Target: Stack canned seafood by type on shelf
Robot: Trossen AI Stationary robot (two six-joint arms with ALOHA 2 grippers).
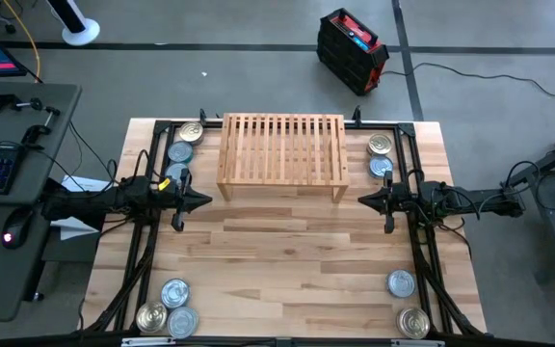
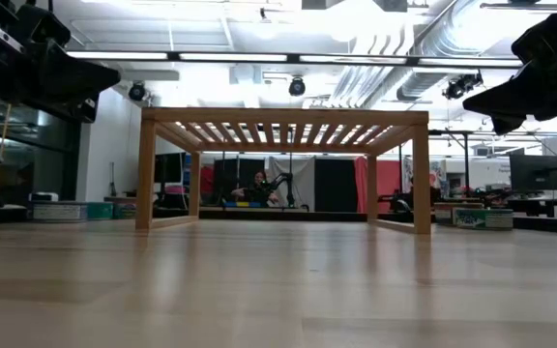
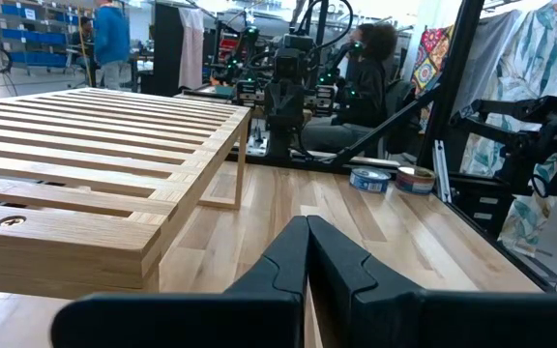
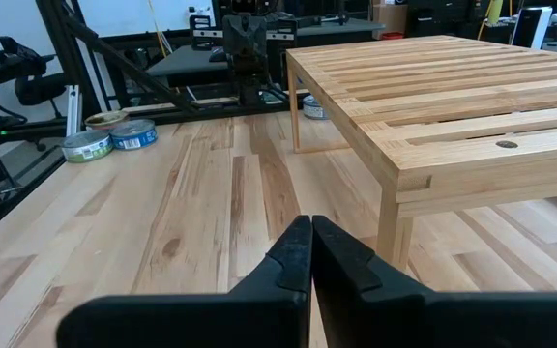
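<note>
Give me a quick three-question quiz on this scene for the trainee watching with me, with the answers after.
1. True or false: the shelf already has tins on top.
2. Which table corner holds three tins? A) the near left corner B) the far right corner C) the near right corner
3. Fill in: both grippers are ____ and hold nothing.

Key
1. False. Its slatted top is bare; the tins sit in groups at the table's corners, such as the far left tins and far right tins.
2. A. The near left tins number three; the near right tins are two.
3. Shut. The left gripper and right gripper hover in front of the shelf.
</note>
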